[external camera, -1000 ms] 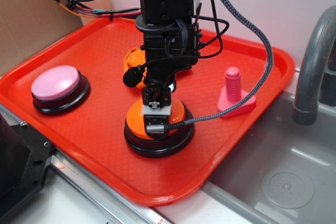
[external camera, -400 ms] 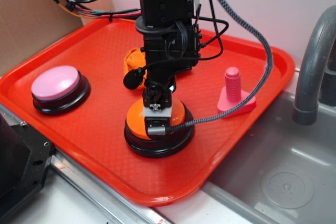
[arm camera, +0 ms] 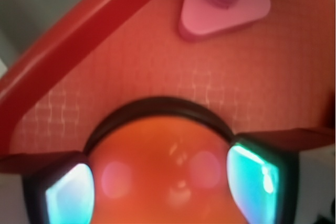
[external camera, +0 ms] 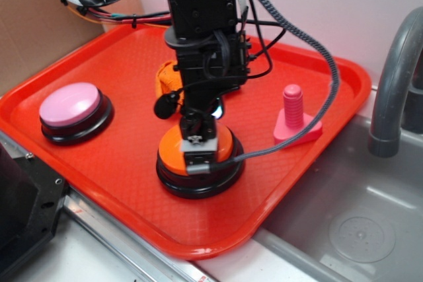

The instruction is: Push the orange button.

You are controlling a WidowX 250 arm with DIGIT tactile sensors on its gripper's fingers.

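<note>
The orange button [external camera: 170,152], a glossy orange dome on a black round base, sits at the front middle of the red tray [external camera: 125,57]. My gripper [external camera: 197,142] points straight down on top of the dome and seems to touch it. In the wrist view the dome [arm camera: 163,150] fills the lower middle, with my gripper [arm camera: 163,190] over it. One finger [arm camera: 68,198] stands at each side, apart, so the gripper is open and holds nothing.
A pink-domed button [external camera: 69,105] sits at the tray's left. An orange knitted cloth [external camera: 165,78] lies behind the arm. A pink screw toy [external camera: 294,115] stands to the right, also in the wrist view [arm camera: 226,11]. A sink [external camera: 357,222] and faucet [external camera: 394,77] are at right.
The arm has leaned slightly to the left and the gripper has stayed at the orange dome. Nothing else on the tray has moved.
</note>
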